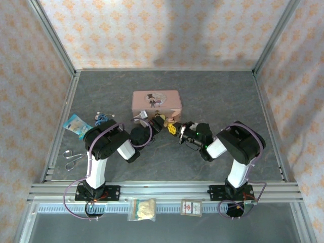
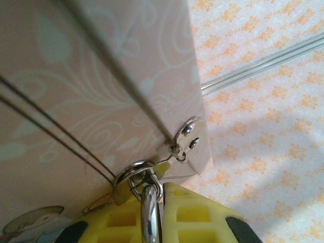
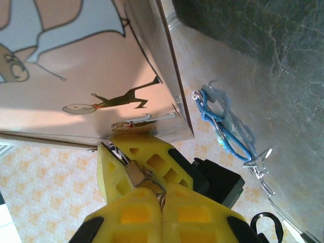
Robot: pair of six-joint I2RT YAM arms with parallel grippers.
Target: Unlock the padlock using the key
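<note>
Padlock [image 3: 135,174] is hanging at the pink tin's [image 1: 156,100] six o'clock face, left gripper [image 2: 157,202] clamping it; right gripper [image 3: 163,200] is pinching the key [image 3: 158,190], seemingly seating it. Next: lining up, then twisting.

Light: we see soft, even light on the bench [image 1: 228,96] | Shadow: broad dim patch on the back wall [image 1: 202,45] | Focus: we find the pink tin [image 2: 76,76] blurred up close | Glare: pale sheen across the bench, right wrist view
</note>
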